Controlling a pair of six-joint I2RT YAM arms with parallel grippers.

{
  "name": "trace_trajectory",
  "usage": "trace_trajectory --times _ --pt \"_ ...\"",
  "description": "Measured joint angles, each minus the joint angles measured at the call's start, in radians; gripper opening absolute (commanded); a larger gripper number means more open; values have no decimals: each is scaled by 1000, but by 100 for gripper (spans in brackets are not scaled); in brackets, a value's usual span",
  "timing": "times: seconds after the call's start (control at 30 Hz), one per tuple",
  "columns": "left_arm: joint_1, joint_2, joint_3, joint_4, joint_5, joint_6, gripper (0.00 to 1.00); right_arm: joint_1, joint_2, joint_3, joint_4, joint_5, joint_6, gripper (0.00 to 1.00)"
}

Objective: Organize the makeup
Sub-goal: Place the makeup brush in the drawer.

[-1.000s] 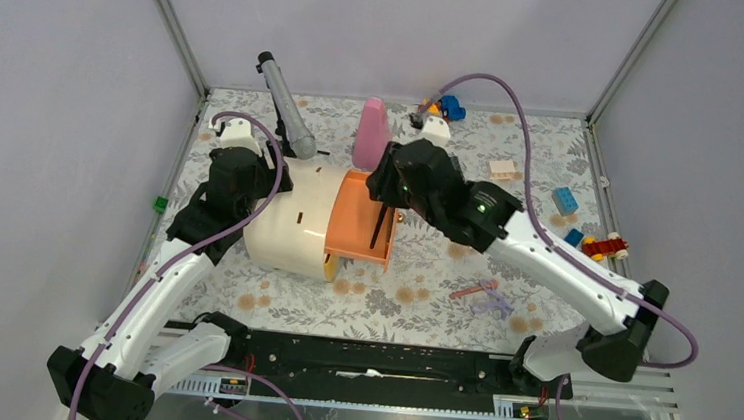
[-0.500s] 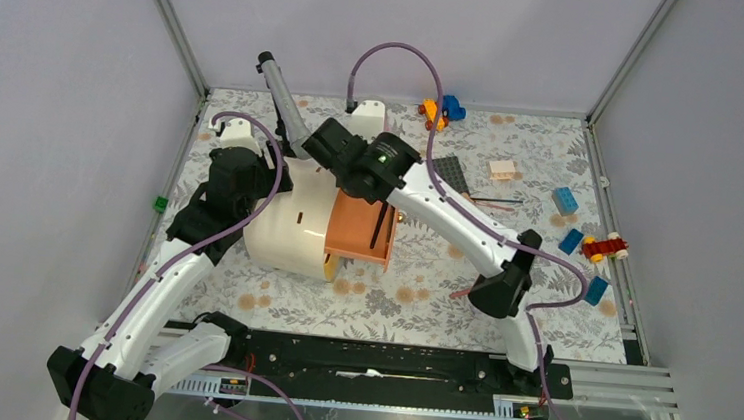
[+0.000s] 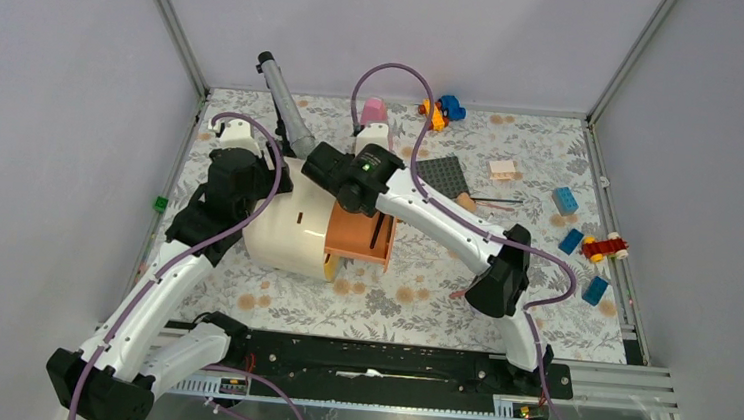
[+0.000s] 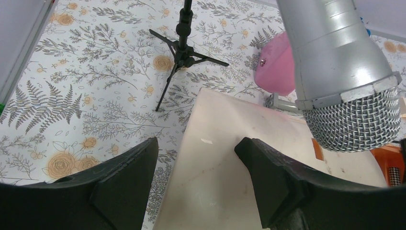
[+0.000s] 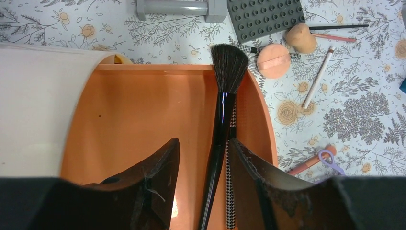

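Over the orange tray [image 5: 134,110], right gripper [image 5: 205,143] jaws stand part-open astride the black brush [image 5: 229,72] (seemingly not gripped); next: withdraw, fetch the round puff [image 5: 273,61]; left gripper [image 4: 196,143] holds nothing.

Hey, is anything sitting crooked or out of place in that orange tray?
Yes: the big black brush lies in the orange tray with its bristles poking out over the rim at one end, so it isn't fully inside.

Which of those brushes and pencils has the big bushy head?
The black-handled brush lying in the orange tray, dark bristles fanned over its rim. The others, like the white pencil on the table, are thin sticks.
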Motion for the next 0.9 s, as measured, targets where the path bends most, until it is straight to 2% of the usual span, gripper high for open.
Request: trace_trajectory --times 0.13,0.37,0.5,0.63,0.77,0.9 --pt "0 -6 -3 0 1 0 75 -3 -2 -19 2 0 12 49" --pt "0 -10 -5 -2 3 0 75 -14 -37 -129 69 -24 29 41" --pt "0 -11 -6 0 3 0 75 -26 -82 -220 137 -55 26 32" --pt "0 -11 -6 0 4 0 75 -38 -128 -287 193 -80 16 16" --pt "0 -11 -6 0 4 0 75 -45 -163 -315 228 -102 -7 10" --pt "0 -11 -6 0 4 0 75 -45 -192 -339 290 -150 -68 9"
